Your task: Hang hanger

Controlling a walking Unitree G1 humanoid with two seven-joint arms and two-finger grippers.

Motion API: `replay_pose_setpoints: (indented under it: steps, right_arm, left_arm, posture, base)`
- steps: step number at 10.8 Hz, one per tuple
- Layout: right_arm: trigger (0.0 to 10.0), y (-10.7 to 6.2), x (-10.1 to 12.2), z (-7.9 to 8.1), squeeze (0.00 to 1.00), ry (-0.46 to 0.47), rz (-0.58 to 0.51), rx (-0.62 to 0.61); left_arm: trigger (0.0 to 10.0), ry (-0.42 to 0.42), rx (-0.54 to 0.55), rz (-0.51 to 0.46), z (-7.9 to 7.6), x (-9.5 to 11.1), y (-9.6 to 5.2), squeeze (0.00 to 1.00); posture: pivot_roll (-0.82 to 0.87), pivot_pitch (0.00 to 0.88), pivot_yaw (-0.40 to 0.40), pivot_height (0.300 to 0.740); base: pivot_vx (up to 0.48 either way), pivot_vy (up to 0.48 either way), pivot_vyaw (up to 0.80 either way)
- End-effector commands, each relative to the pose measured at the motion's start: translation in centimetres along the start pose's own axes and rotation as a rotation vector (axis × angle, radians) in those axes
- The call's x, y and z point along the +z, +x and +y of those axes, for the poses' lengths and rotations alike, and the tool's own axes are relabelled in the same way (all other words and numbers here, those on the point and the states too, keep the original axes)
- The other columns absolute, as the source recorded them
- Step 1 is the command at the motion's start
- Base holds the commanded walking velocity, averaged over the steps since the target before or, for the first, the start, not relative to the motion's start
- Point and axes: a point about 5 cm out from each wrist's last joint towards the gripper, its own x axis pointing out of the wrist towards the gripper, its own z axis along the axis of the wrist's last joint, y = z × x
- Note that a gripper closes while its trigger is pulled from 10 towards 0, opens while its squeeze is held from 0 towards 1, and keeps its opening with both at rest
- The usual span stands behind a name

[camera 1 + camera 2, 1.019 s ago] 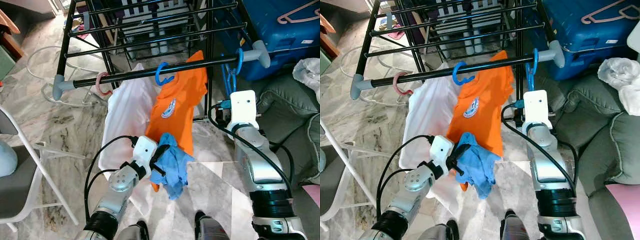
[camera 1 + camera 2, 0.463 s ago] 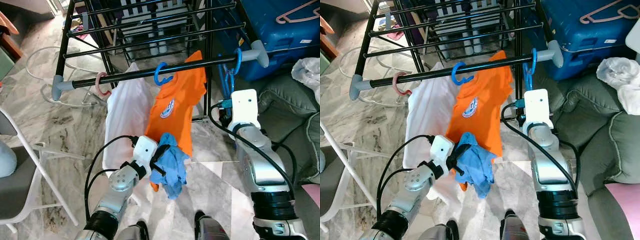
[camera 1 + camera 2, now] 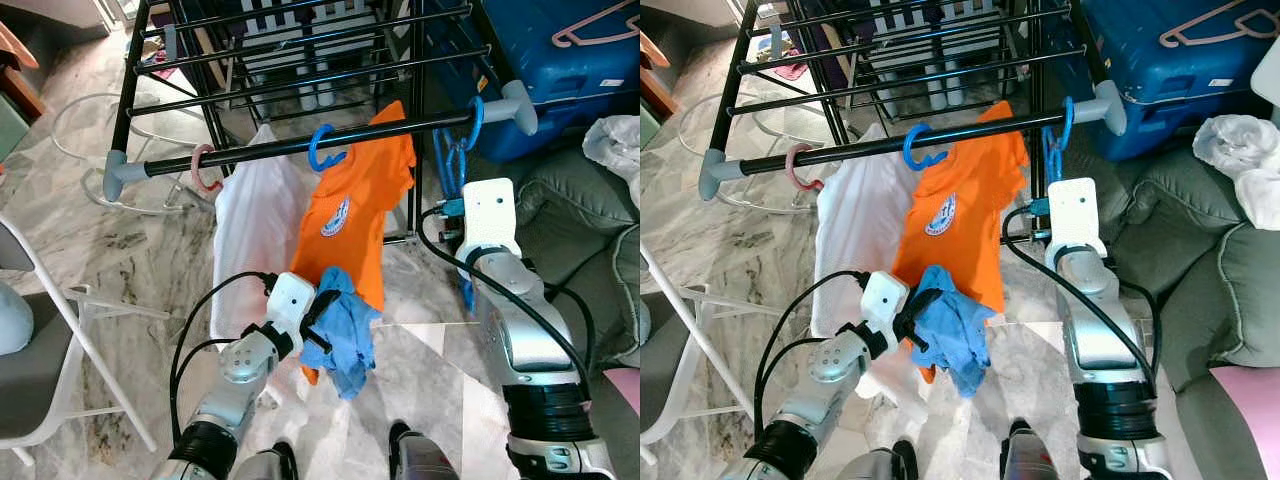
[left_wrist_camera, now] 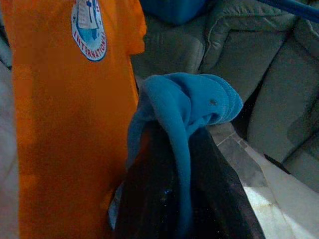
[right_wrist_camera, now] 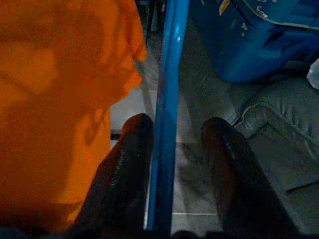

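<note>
Our right pincer (image 5: 172, 164) is raised beside the end of the drying rack's front rail (image 3: 300, 145), and its two black fingers (image 5: 124, 169) stand apart with the blue hanger (image 5: 167, 114) running between them; one finger lies close against the hanger's bar, though we cannot tell if it presses on it. The hanger's hook (image 3: 477, 118) is already looped over the rail, close to the grey end cap (image 3: 518, 105), and the rest of the hanger drops down toward our right wrist.

Our left pincer (image 4: 182, 199) is held low in front of us, clamped on a bunched blue cloth (image 3: 343, 330) that drapes over its fingers. Just behind that cloth hangs an orange shirt (image 3: 355, 215) on another blue hook (image 3: 324, 148), and beside it a white garment (image 3: 250, 235) hangs from a pink hook (image 3: 203, 168), both on the same rail.

A blue suitcase (image 3: 560, 70) stands to the right of the rack, with a pink hanger (image 3: 600, 22) lying on top. A grey sofa (image 3: 585, 215) sits on our right and a white chair (image 3: 40, 340) on our left, over a marble floor (image 3: 130, 250).
</note>
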Motion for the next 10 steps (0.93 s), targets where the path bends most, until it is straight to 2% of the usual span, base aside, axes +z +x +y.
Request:
replay_pose_setpoints:
  steps: [1, 10]
  right_arm:
    - [0.0, -0.22, -0.22, 0.46, 0.0, -0.005, 0.009, 0.022]
    - [0.0, -0.08, -0.41, 0.62, 0.0, -0.011, 0.008, 0.049]
  left_arm:
    - [10.0, 0.008, 0.002, 0.016, 0.19, -0.28, -0.16, 0.0]
    - [10.0, 0.005, 0.002, 0.017, 0.0, -0.43, 0.09, 0.0]
  posture:
    - [-0.23, 0.205, 0.163, 0.74]
    - [-0.23, 0.201, 0.158, 0.74]
  base:
    - [0.0, 0.0, 0.0]
    - [0.0, 0.0, 0.0]
